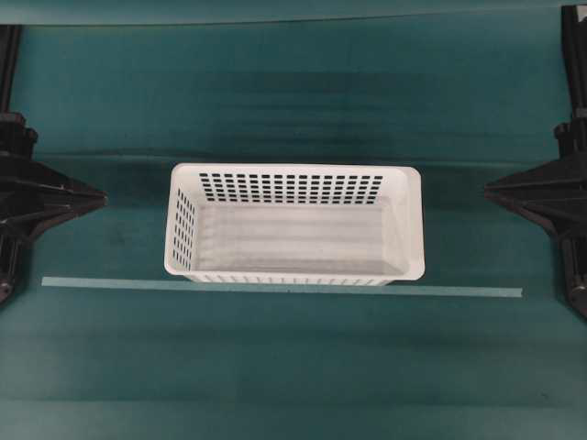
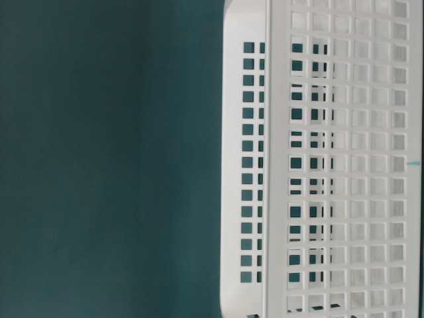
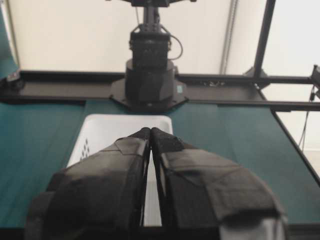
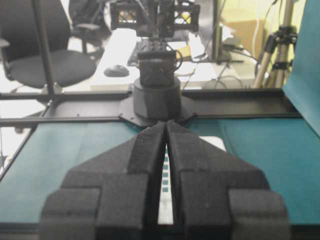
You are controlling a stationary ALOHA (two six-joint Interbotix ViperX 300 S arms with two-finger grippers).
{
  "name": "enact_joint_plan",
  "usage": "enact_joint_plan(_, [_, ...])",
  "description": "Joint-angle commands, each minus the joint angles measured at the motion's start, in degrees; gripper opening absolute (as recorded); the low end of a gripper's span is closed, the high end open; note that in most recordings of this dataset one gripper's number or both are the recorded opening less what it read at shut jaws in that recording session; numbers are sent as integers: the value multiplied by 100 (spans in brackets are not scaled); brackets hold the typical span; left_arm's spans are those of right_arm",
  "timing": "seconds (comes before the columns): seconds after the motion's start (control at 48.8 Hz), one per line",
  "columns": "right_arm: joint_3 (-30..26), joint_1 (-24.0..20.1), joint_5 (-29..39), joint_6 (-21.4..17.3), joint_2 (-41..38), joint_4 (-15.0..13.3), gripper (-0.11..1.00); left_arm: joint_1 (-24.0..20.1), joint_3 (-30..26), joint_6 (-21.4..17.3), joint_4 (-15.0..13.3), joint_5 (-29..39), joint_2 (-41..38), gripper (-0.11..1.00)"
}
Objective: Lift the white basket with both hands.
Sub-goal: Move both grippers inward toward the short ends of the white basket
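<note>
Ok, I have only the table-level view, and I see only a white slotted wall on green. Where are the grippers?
Observer: Both are away from the basket: left gripper at the left edge of the overhead view, right gripper at the right edge.
Operator: Are they open?
Observer: No. Each wrist view shows the fingertips together, holding nothing.
Operator: Is something inside the basket?
Observer: Nothing; the overhead view shows a bare floor.
</note>
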State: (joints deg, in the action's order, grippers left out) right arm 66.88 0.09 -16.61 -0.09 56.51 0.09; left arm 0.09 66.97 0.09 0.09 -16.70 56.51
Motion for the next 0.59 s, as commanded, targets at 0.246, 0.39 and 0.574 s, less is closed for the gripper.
enact_joint_plan(0.246, [-325,44,-9,-563,-949,879,3,-18,-290,1011,79,404,-264,-2])
enact_joint_plan(0.39, [-826,105,343,-1178,-1608,1266,3,0,-439,1521,79,510,-378,-4])
enact_joint_plan(0.574, [-1635,510,1863,-2171,-2250,1890,3,-26,-888,2637,79,1081,-659,-4])
